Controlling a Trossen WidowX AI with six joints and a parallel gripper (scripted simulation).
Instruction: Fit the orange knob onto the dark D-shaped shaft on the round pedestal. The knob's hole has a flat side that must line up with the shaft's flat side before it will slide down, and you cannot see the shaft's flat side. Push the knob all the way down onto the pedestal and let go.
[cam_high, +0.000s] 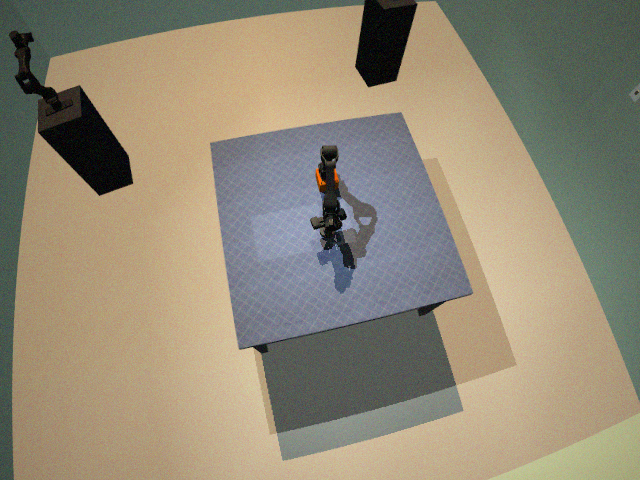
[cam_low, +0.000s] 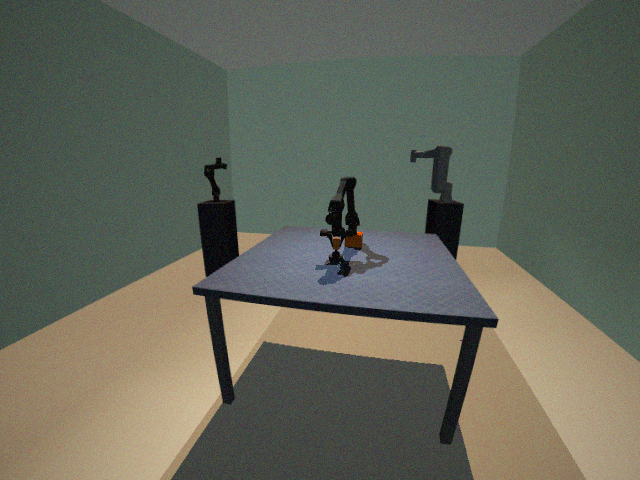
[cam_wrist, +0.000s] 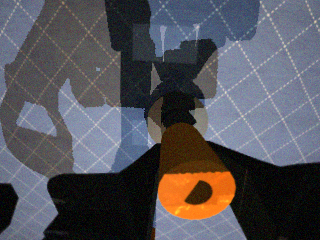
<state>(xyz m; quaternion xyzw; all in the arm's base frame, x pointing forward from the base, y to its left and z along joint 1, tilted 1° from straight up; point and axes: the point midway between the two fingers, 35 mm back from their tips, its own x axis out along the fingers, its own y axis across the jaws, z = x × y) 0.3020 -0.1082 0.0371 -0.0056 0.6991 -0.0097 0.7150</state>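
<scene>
The orange knob (cam_wrist: 175, 202) (cam_low: 336, 242) is a tapered piece with a D-shaped hole showing in its wide end in the wrist view. My gripper (cam_wrist: 182, 146) (cam_low: 336, 240) is shut on it, a black finger on each side, narrow end pointing down. The round pedestal (cam_wrist: 201, 121) (cam_low: 334, 260) is on the table just below and beyond the knob's narrow end. The dark shaft (cam_wrist: 176, 107) shows beyond that end, in shadow, its outline unclear. The knob appears above the pedestal; the exact gap cannot be told. The shaft's flat side is hidden.
The blue table (cam_high: 279, 299) (cam_low: 413, 289) carries the arm and an orange block (cam_high: 327, 180) (cam_low: 354, 240) beside the arm's base. The arm's shadows fall around the pedestal. Dark pillars (cam_high: 93, 149) (cam_low: 219, 237) stand off the table.
</scene>
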